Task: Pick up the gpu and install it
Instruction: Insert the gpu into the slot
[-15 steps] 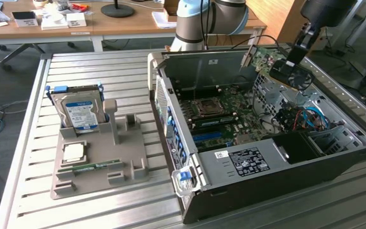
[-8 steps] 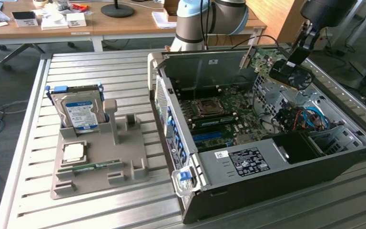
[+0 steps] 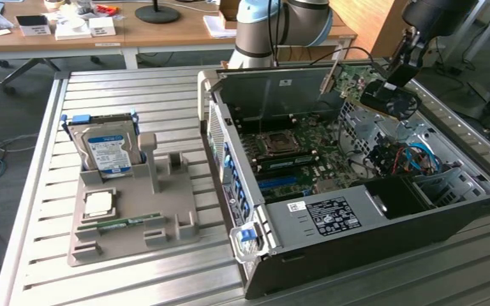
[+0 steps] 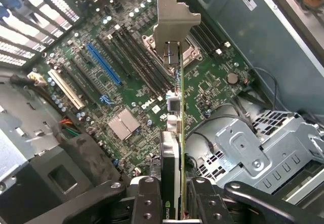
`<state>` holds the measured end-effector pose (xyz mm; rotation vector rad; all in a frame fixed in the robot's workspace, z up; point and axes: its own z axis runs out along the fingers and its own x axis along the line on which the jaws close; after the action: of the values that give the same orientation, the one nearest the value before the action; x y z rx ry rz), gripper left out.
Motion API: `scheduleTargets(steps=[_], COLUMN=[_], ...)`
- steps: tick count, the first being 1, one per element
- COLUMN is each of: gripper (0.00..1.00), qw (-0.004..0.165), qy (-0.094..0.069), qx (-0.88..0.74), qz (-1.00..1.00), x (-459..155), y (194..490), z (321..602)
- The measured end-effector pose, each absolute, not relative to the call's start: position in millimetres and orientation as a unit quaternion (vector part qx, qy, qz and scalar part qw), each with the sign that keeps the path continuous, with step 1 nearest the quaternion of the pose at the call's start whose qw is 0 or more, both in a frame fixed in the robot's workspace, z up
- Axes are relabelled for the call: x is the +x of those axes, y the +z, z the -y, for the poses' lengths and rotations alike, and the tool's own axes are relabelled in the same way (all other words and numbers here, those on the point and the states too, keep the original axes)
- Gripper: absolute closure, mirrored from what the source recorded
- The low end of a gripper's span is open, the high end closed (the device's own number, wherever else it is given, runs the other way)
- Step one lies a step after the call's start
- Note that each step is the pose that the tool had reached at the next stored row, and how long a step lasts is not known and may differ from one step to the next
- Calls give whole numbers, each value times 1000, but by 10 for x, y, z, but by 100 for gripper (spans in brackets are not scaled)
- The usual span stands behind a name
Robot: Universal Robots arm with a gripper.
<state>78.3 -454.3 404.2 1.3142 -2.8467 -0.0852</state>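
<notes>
- Fingers [image 4: 147,199] were clamped on the gpu [image 4: 180,127], one on each face of the card, near one end.
- We saw the card hanging tilted above the open computer case [image 3: 356,255], over the motherboard [image 4: 126,87] and clear of every slot.
- We judged its silver bracket [image 4: 174,21] could snag a case wall if it went down tilted.
- We judged a small offset from the blue slot [image 4: 104,63] could jam the card's edge against the board.
- Pressing might pivot the card in that end grip.
</notes>
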Motion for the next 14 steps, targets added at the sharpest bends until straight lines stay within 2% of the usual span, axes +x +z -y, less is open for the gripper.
scheduleTargets(steps=[14], gripper=[73], qw=[3], qy=[-27], qx=[441], qz=[897], x=[782], y=[4042], z=[4543])
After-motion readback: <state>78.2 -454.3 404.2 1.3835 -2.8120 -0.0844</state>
